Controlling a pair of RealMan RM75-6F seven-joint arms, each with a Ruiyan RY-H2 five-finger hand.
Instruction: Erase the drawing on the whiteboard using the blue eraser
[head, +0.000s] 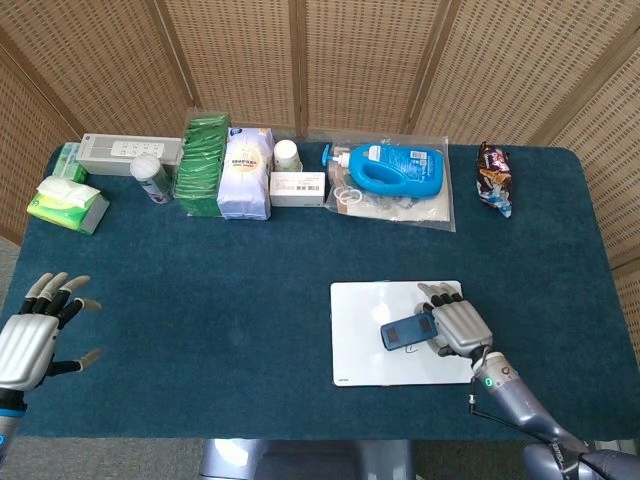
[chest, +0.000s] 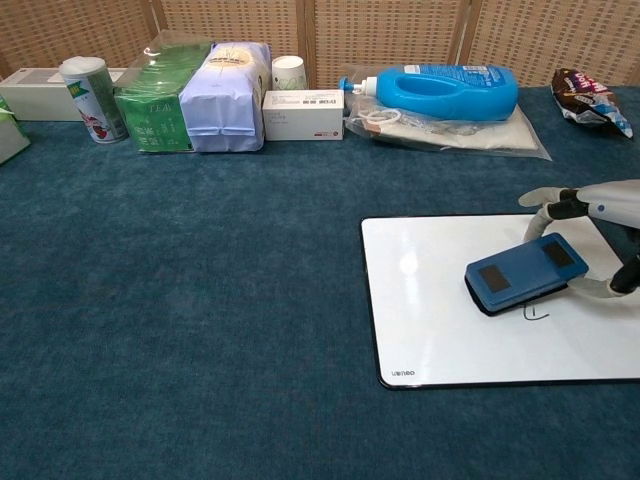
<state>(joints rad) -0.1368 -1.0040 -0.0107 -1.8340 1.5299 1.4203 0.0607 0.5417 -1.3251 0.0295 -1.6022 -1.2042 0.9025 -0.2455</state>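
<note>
A white whiteboard (chest: 440, 320) lies flat on the blue-covered worktop (head: 230, 290), near its front edge and toward the right. The right hand (head: 458, 325) holds the blue eraser (chest: 525, 272) from its right end, thumb and fingers on either side, pressing it onto the board's middle. A small dark pen mark (chest: 536, 313) shows just in front of the eraser, so the job looks unfinished. The eraser seems a light, stiff plastic block with a soft underside, best held by its long sides. The board looks thin, smooth and apt to slide on the cloth. The left hand (head: 28, 335) hovers empty, fingers spread, near the front left corner.
</note>
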